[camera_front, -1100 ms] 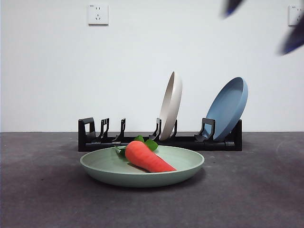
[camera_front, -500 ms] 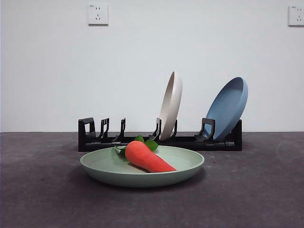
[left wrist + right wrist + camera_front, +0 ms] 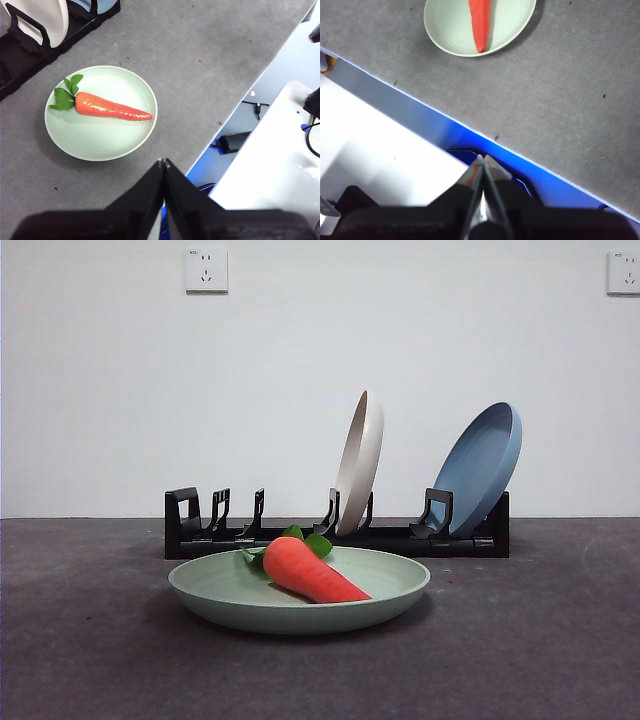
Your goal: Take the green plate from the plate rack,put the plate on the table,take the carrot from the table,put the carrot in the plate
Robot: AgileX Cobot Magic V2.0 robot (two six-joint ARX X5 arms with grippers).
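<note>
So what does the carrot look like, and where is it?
The carrot is a smooth, slightly shiny orange-red toy, thick at one end and tapering to a point, with small green leaves at the thick end. It lies on its side inside the green plate, resting on the plate's floor, leaves near the rim. Nothing else touches it.

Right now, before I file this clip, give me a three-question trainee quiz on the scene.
1. True or false: the carrot lies in the green plate.
2. Which two plates stand in the plate rack? A) cream and blue B) green and blue C) cream and green
3. Fill in: both hands, left and right, are shut and hold ____.

Key: 1 true; 2 A, the cream plate and the blue plate; 3 nothing.
</note>
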